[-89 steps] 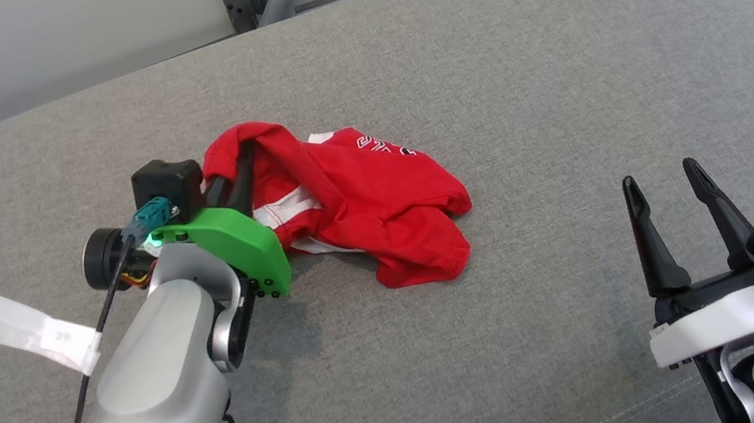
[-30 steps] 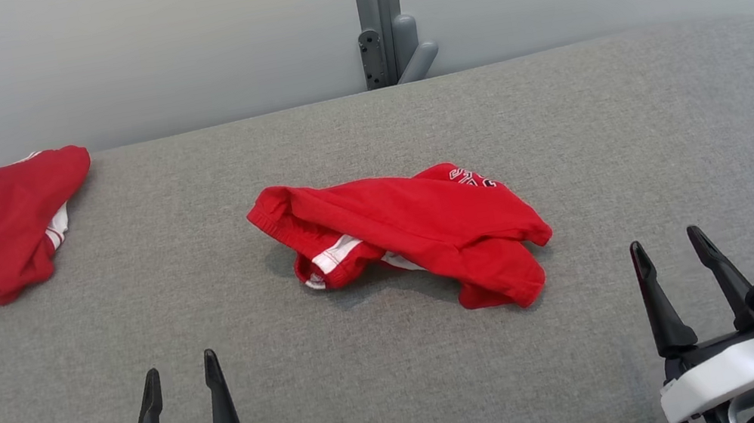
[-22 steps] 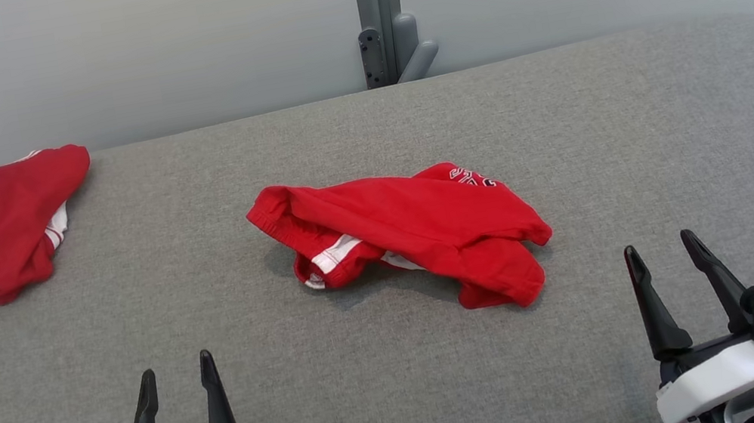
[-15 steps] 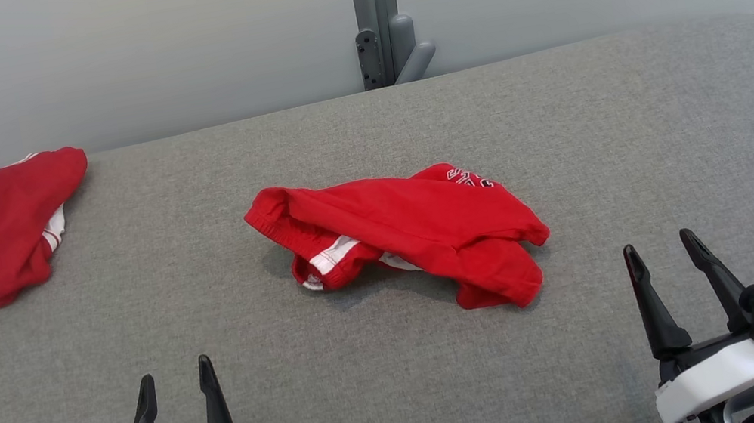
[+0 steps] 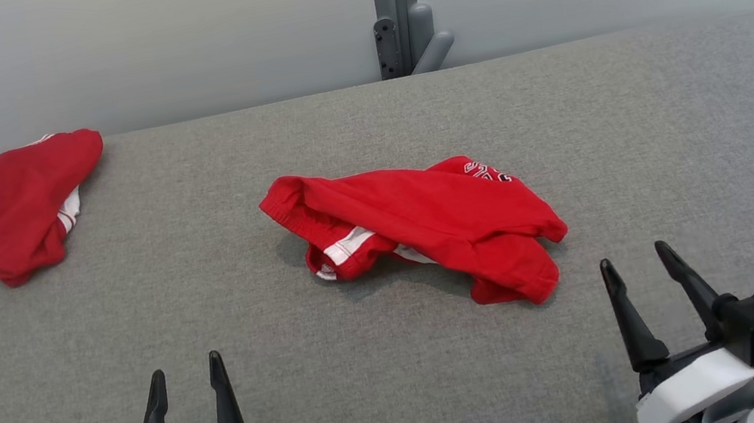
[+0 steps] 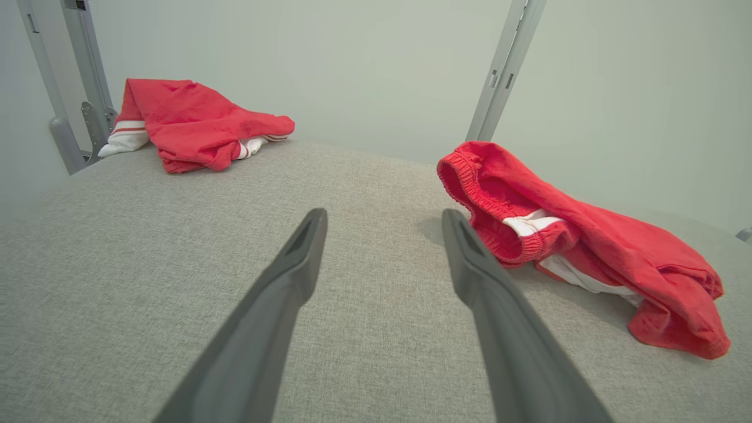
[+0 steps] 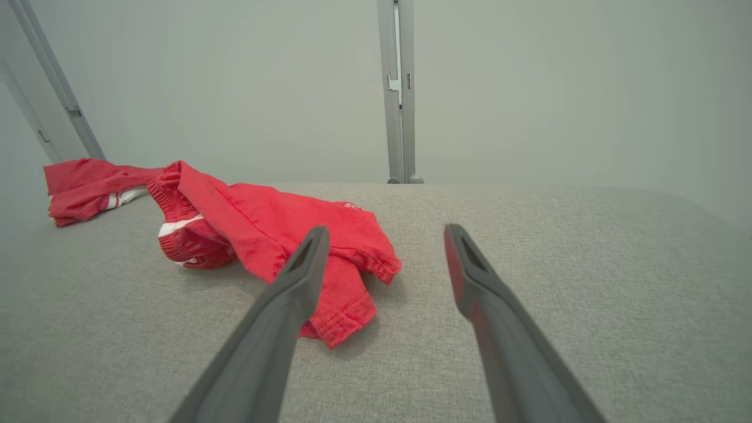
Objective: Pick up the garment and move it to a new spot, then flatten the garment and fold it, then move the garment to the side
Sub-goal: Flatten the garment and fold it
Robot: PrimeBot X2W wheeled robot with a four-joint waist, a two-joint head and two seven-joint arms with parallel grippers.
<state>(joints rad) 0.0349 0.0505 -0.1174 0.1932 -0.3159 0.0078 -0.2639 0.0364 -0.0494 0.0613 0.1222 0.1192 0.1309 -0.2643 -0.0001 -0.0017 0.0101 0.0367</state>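
On the grey fabric surface [image 5: 675, 115] we see the crumpled garment [image 5: 417, 224]. Our left gripper [image 5: 186, 364] and right gripper [image 5: 633, 254] gape wide; both empty.

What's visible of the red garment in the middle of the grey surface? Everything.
The red garment looks like soft cotton shorts, crumpled in a loose heap, neither flattened nor folded. A ribbed elastic waistband bunches at its left end. White stripe trim shows on its near side and white lettering at its far right. A stitched hem points toward the right gripper. It lies on the grey fabric surface, and nothing else touches it. The right gripper and the left gripper stand open, apart from it.
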